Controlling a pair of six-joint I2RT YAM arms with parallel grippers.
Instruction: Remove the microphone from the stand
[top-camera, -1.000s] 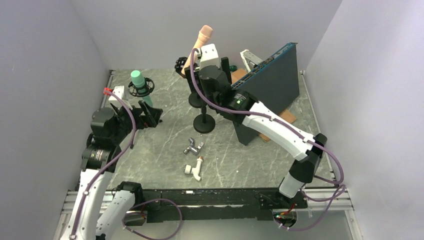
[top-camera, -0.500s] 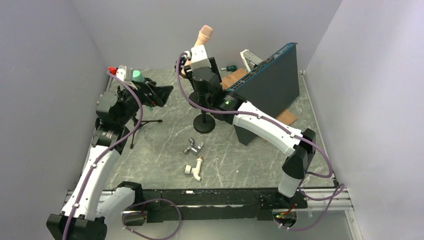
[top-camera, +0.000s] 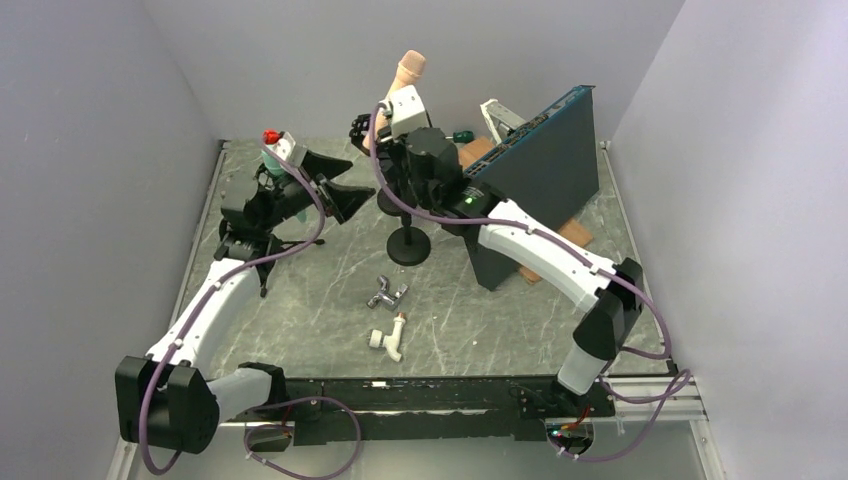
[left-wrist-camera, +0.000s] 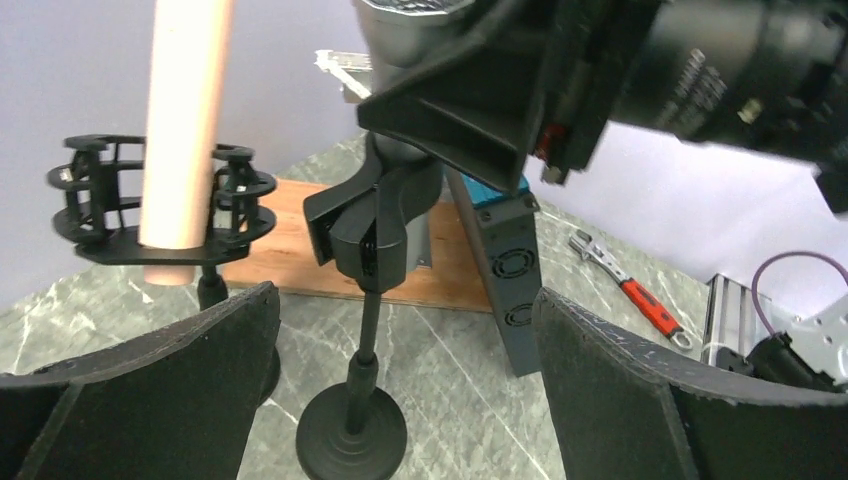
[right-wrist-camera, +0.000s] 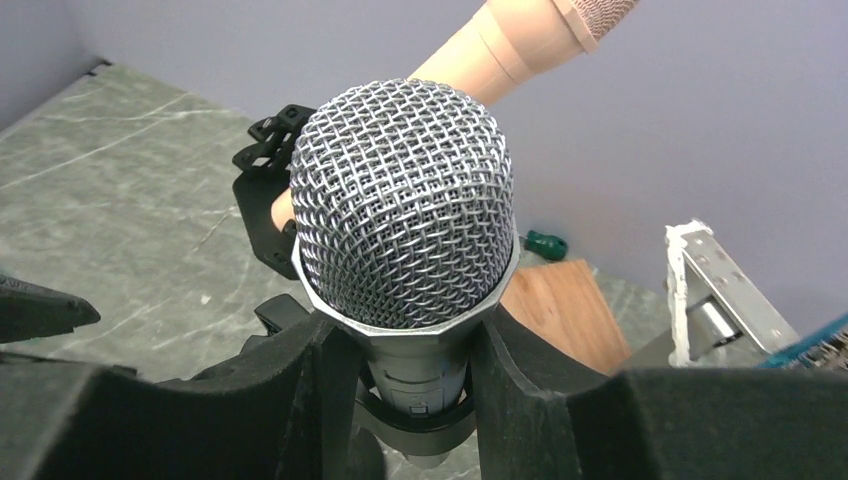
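Microphone (right-wrist-camera: 405, 200): is sitting upright in the clip of the stand, its silver mesh head pointing up, toward the far middle of the surface.
Stand (left-wrist-camera: 352, 430): black, is resting on its round base on the surface (top-camera: 320, 300), with a thin pole carrying the clip.
Right pincer (right-wrist-camera: 412, 395): is pinching the microphone's handle just below the mesh head, with a black pad lying against each side.
Left pincer (left-wrist-camera: 405, 330): is hovering spread wide and holding nothing, facing the stand's pole from the left and touching none of it.
Pink microphone (left-wrist-camera: 185, 110): is leaning in a black ring mount (left-wrist-camera: 95, 190) just behind the stand.
Wooden board (left-wrist-camera: 290, 245): is lying flat to the right of both stands.
Dark box (top-camera: 540, 150): is standing on edge to the right of the stand.
Red-handled wrench (left-wrist-camera: 625, 292): is lying on the surface beside the box.
Metal fittings (top-camera: 386, 293): are lying near the stand's base, on the side toward the arms.
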